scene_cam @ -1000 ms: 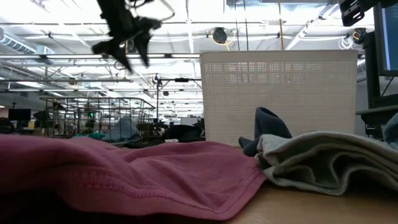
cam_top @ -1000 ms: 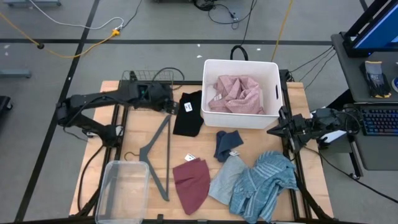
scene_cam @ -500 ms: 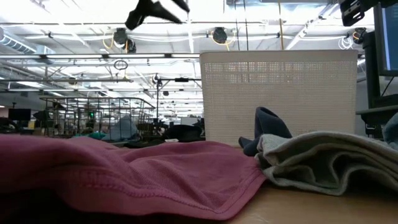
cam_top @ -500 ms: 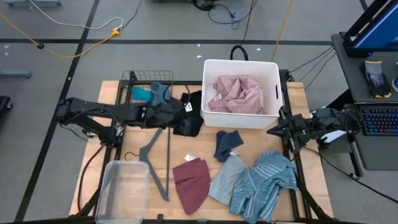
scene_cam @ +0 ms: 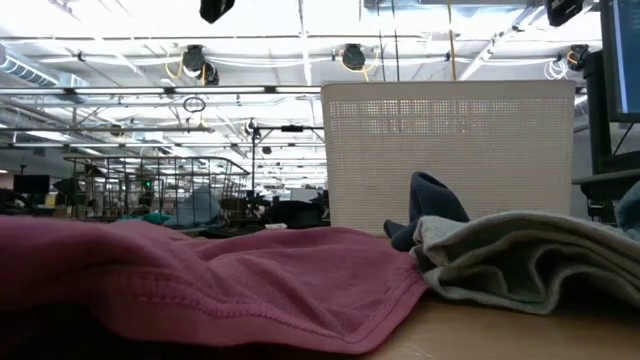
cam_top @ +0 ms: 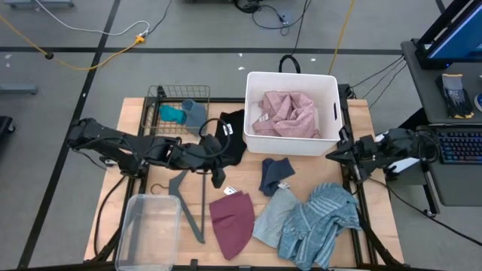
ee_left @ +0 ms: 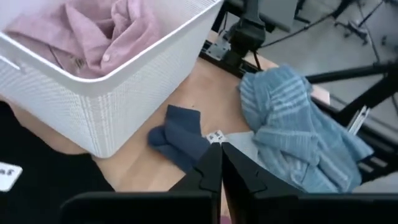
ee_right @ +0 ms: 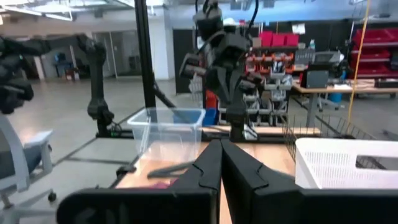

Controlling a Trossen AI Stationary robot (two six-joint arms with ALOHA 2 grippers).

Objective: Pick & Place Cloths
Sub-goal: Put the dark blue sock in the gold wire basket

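My left gripper [cam_top: 218, 179] is shut and holds nothing. It hangs over the table's middle, between the black cloth [cam_top: 230, 139] and the maroon cloth [cam_top: 232, 222]. Its shut fingers [ee_left: 214, 165] point toward the dark blue cloth [ee_left: 180, 137] and the blue striped cloth [ee_left: 298, 118]. A pink cloth [cam_top: 286, 113] lies in the white basket [cam_top: 290, 74]. A pale grey-blue cloth [cam_top: 273, 216] lies flat beside the striped one. A teal cloth [cam_top: 172, 113] sits in the wire basket [cam_top: 162, 94]. My right gripper [cam_top: 329, 156] waits shut at the table's right edge.
A grey hanger [cam_top: 192, 192] lies on the table under my left arm. A clear plastic bin [cam_top: 147, 229] stands at the near left corner. The white basket fills the far right. A desk with a keyboard [cam_top: 459, 147] stands beyond the right edge.
My left gripper has swung from over the wire basket toward the table's near and right side, past the black cloth, and has shut with nothing in it. With the arm gone, the teal cloth in the wire basket shows. The cloths on the table lie as before.
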